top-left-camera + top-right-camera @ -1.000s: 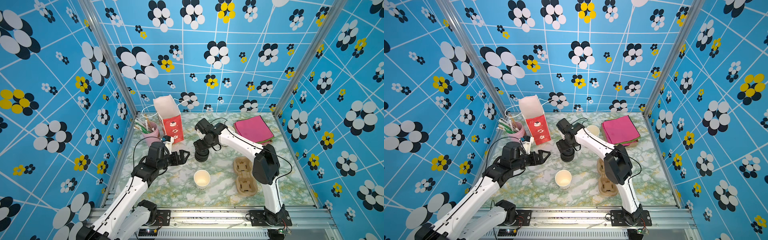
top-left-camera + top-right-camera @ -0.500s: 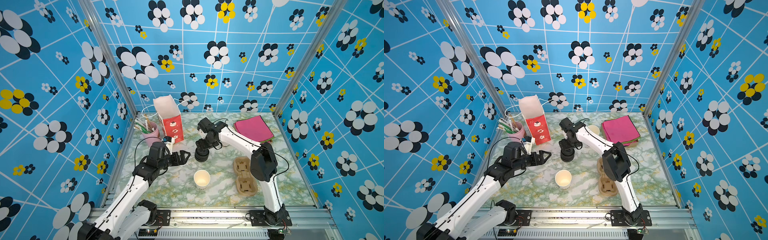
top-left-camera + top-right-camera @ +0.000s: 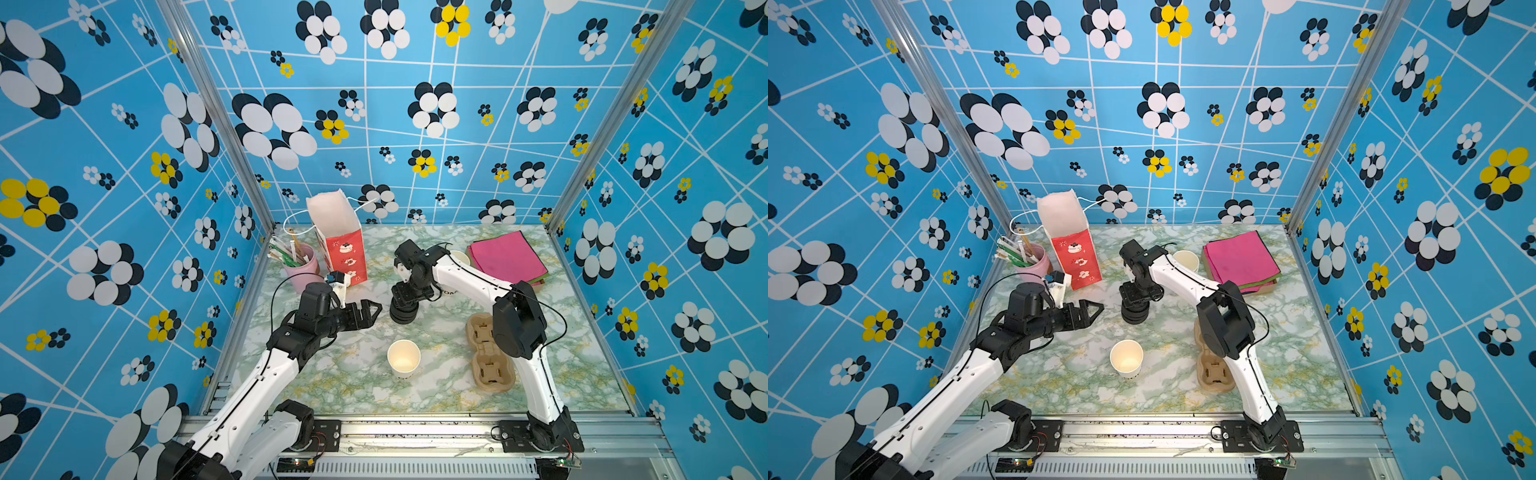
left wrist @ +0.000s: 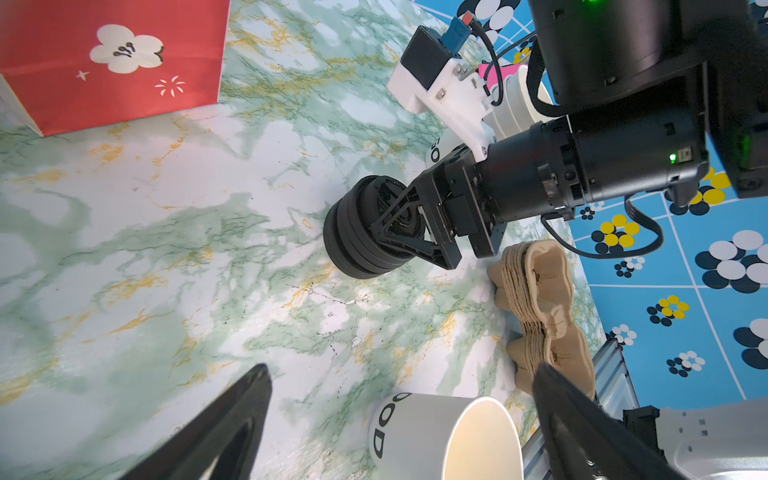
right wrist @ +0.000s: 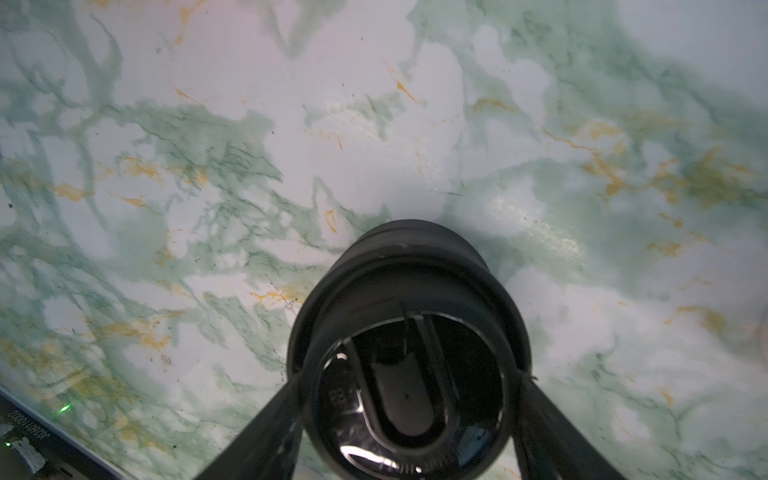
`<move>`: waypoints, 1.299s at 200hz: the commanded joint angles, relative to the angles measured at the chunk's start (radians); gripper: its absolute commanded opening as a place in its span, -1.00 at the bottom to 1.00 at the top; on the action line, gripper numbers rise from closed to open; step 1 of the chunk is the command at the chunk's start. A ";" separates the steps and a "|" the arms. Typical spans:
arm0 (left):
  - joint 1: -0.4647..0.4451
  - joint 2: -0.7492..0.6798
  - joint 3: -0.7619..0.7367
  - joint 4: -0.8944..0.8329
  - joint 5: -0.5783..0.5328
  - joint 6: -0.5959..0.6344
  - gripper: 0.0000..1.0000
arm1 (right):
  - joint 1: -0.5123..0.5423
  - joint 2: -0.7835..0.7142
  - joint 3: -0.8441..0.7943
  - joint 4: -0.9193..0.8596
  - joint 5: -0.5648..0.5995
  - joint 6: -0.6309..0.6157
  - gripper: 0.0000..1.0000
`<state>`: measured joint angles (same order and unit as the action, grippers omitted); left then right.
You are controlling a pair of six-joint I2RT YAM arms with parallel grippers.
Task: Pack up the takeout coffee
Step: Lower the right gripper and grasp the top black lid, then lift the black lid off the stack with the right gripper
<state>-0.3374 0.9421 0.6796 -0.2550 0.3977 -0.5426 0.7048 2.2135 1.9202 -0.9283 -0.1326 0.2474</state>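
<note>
The takeout coffee's single white paper cup (image 3: pixel 404 358) (image 3: pixel 1126 359) stands upright at the table's front middle, open-topped, with dark lettering near its base (image 4: pixel 419 432). Behind it is a stack of black lids (image 3: pixel 402 313) (image 3: pixel 1133 311) (image 4: pixel 357 237). My right gripper (image 3: pixel 405 297) (image 3: pixel 1136 293) (image 5: pixel 411 380) points straight down on it, its fingers (image 5: pixel 286 407) pressed on both sides of the top lid (image 5: pixel 411 291). My left gripper (image 3: pixel 372 311) (image 3: pixel 1096 309) (image 4: pixel 401 370) hovers open and empty, left of the stack and behind the cup.
A red and white paper bag (image 3: pixel 340 245) (image 3: pixel 1073 249) stands open at the back left beside a pink cup of stirrers (image 3: pixel 301 266). Stacked pulp cup carriers (image 3: pixel 490 374) (image 4: pixel 540 299) lie right of the cup. Pink napkins (image 3: pixel 507 255) and stacked white cups (image 3: pixel 1185 259) sit at the back right.
My right gripper has come down onto the lid stack and its fingers have narrowed onto the top lid. The left arm and the cup have stayed put.
</note>
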 commanded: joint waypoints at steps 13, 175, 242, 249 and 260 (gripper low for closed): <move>0.011 0.008 -0.019 0.022 0.018 -0.008 0.98 | -0.006 0.029 0.017 -0.018 -0.002 -0.002 0.41; 0.015 -0.013 -0.044 0.020 0.014 -0.010 0.98 | -0.007 -0.100 0.015 0.014 0.087 -0.036 0.16; 0.018 -0.016 -0.043 0.020 0.016 -0.010 0.98 | -0.007 -0.157 0.016 0.010 0.088 -0.038 0.14; 0.018 -0.017 -0.043 0.020 0.016 -0.011 0.98 | -0.007 -0.170 0.016 0.007 0.088 -0.041 0.15; 0.018 -0.018 -0.043 0.020 0.017 -0.012 0.98 | -0.007 -0.191 0.017 0.004 0.086 -0.045 0.14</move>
<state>-0.3325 0.9394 0.6460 -0.2390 0.3981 -0.5430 0.7033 2.1136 1.9205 -0.9173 -0.0597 0.2207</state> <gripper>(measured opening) 0.992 0.683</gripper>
